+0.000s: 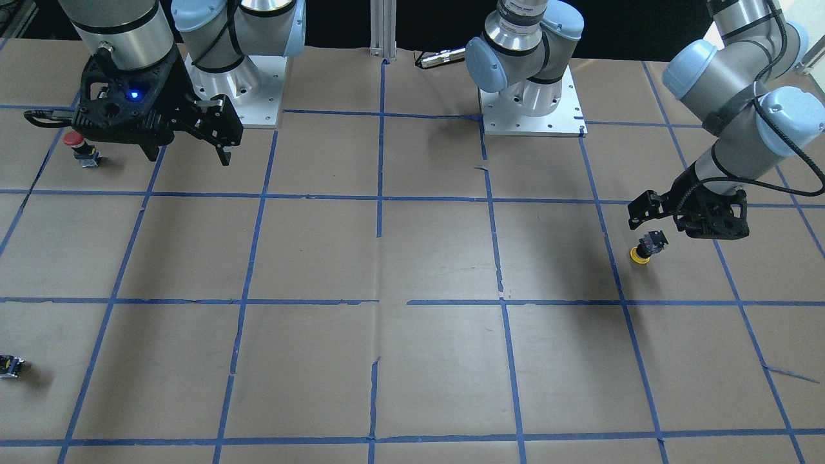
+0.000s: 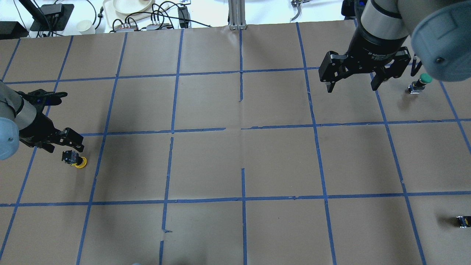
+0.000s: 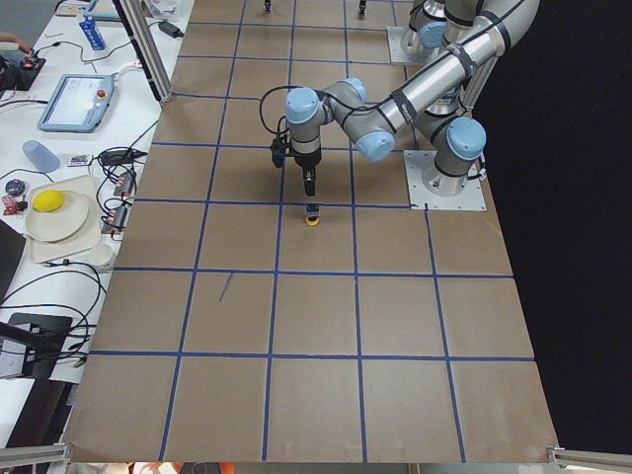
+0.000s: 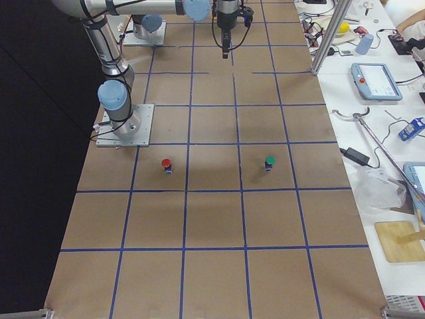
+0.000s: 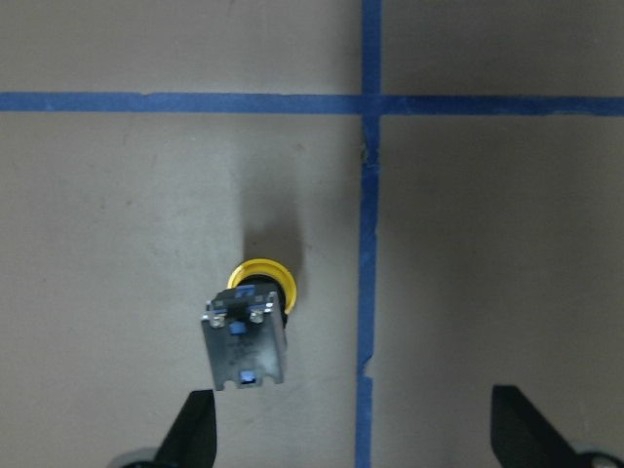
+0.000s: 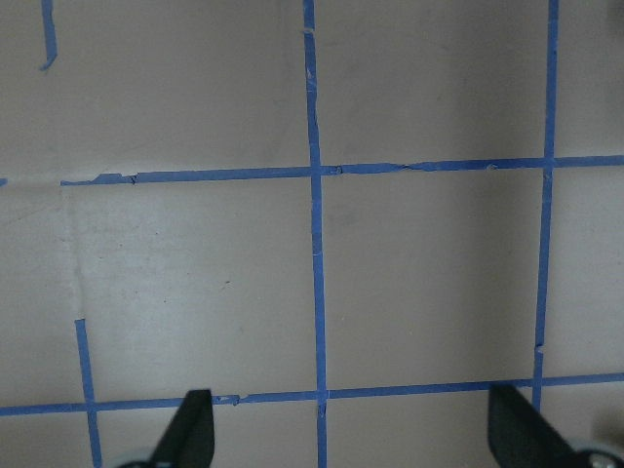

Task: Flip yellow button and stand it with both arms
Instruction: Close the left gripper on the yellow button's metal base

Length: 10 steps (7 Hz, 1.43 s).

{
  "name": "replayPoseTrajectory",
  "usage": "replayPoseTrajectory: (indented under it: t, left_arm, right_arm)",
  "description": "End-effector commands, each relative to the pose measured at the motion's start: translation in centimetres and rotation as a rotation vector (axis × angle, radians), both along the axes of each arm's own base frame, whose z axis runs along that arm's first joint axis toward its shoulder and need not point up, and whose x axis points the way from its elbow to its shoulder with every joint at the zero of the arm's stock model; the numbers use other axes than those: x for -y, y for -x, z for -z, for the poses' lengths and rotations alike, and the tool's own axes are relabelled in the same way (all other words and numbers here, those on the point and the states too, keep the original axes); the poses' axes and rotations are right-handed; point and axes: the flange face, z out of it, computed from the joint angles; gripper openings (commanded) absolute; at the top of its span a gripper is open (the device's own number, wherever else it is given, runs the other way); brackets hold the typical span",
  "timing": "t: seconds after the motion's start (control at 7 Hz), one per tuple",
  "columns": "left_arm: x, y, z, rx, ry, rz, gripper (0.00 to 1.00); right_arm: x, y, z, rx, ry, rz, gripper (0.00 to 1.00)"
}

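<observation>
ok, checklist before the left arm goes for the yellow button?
1. Target: yellow button found, cap down, body up: ok.
2. Jaws: left gripper open: ok.
3. Alignment: button centred in its opening: not ok, it sits near one finger.
4. Second arm: right gripper open: ok.
5. Second arm close to the button: not ok, it is far across the table, by the red button.
</observation>
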Motion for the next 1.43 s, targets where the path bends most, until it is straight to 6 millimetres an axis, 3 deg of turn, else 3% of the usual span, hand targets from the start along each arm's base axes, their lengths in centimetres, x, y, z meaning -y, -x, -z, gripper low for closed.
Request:
replayPoseTrajectory:
  t: [0.0,0.29,0.57,1.14,1.29]
  left_arm:
    - [-0.6,-2.9,1.6,-0.020,-0.019,-0.007,1.00]
    - [-0.7,-4.7,4.0,-0.045,-0.054,-0.001,0.97]
    - [-0.3,-4.8,4.5,-0.044,-0.035,-0.010,0.85]
    - [-0.2,-4.8,5.9,-0.063,-0.056,-0.010,0.77]
    - [-0.2,-4.8,6.0,-0.064,-0.062,-0.005,0.64]
  right_arm:
    - [-0.1,0.0,0.0,-0.001,0.000,0.001,1.00]
    - [-0.1,0.0,0.1,0.001,-0.005,-0.001,1.00]
    - [-0.1,0.0,0.1,-0.001,-0.008,-0.004,1.00]
    - [-0.2,0.1,0.0,-0.010,-0.011,-0.002,1.00]
    - [-0.2,0.1,0.0,-0.008,-0.011,-0.001,1.00]
